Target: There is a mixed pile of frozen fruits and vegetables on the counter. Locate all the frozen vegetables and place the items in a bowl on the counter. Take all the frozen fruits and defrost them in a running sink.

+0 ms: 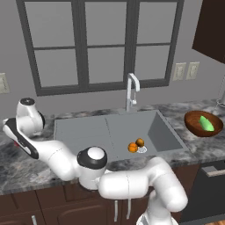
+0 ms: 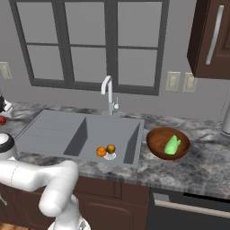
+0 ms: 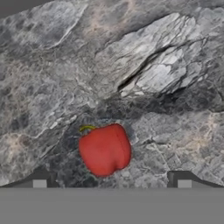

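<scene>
**Open gripper over red bell pepper; two fruits in sink, veg in bowl**

Counter (image 1: 17,165): grey marbled stone w/ dark veins, running L to R under the window, dark brown cabinets below.

Sink (image 1: 88,132): big grey basin set into the counter, ribbed drainboard on its left part, pale gooseneck tap (image 1: 131,90) at the back edge. No water seen at the spout.

Arm: bends out to the far left of the left base view, hand down low over the counter left of the sink.

Bowl (image 2: 155,146): reddish-brown, shallow, on the counter just right of the sink. Green pointed veg piece (image 2: 172,146) lies inside it.

Bright orange ball (image 1: 132,147) and brownish orange ball (image 1: 140,142): in the basin, touching or nearly so, right by the round drain.

Red bell pepper: on bare counter in the hand view, small yellow-green stem at its top left, sitting between the two fingertips.

Gripper (image 3: 111,183): jaws wide apart, one tip each side of the red bell pepper, not touching it, nothing held.
</scene>
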Robot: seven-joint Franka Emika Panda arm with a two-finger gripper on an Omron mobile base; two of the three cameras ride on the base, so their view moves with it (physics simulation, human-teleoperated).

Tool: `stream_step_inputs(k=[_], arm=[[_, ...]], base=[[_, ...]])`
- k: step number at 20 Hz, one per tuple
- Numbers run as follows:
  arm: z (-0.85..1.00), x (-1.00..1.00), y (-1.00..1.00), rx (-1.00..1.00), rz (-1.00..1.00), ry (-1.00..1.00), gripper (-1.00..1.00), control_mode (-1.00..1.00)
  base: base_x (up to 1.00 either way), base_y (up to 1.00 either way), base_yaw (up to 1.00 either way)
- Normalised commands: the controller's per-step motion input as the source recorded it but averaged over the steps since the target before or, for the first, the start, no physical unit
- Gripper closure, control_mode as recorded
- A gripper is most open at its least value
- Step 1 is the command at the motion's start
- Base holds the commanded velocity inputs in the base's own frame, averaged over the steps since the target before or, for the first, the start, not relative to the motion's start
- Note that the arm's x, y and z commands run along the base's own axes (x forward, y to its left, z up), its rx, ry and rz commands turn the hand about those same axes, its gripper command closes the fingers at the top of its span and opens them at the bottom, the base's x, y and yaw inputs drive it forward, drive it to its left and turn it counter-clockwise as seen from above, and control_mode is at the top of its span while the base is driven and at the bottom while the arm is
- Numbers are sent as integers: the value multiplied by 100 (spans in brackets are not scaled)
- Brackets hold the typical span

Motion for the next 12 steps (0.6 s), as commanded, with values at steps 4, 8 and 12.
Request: stream_step_inputs(k=[4, 8, 12], arm=[[-18, 10, 3, 0, -3, 4, -100, -100], [-21, 11, 8, -1, -4, 4, -100, -100], [-20, 12, 6, -1, -4, 3, -100, -100]], base=[[0, 0, 0], [0, 0, 0], [0, 0, 0]])
